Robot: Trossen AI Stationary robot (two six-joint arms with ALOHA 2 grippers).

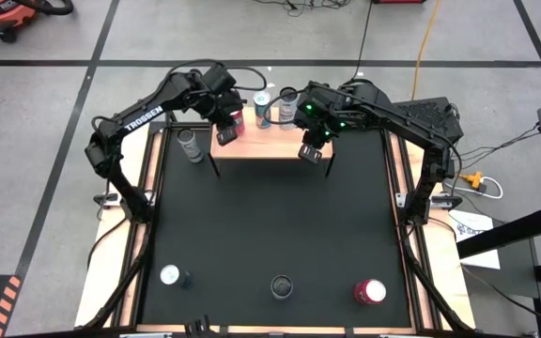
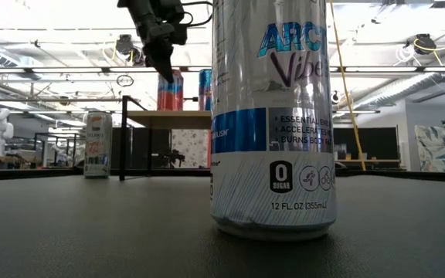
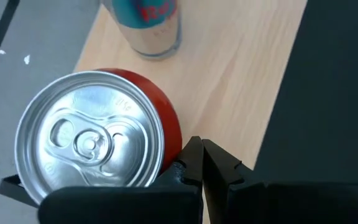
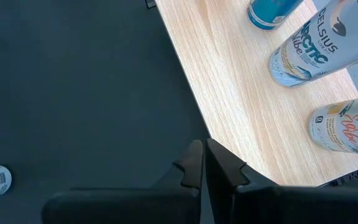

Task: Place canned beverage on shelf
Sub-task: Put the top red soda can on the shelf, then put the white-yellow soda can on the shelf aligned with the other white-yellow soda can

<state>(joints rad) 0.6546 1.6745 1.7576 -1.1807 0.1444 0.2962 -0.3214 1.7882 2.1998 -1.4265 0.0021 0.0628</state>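
shelf (image 1: 269, 138): light-wood board on black legs, at table's far edge, centre.
on shelf: red can (image 1: 235, 120) at its left end, blue can (image 1: 263, 110) and pale can (image 1: 287, 103) further along; right wrist view seems to show one more can there.
left gripper (image 1: 224, 137): over shelf's left front edge, fingers pressed together, holding nothing; red can stands free just beside it.
right gripper (image 1: 308, 152): over shelf's right front edge, pinched shut, empty.
left to do: judged 4 cans still off the shelf: grey can (image 1: 191, 145) by left edge, white-top can (image 1: 170, 275), dark can (image 1: 282, 286), red-top can (image 1: 369, 292) along near edge.
table (image 1: 270, 225): black mat, pale wood strips on the sides.
room: grey tile floor w/ dark lines, yellow cable, workshop lights behind.
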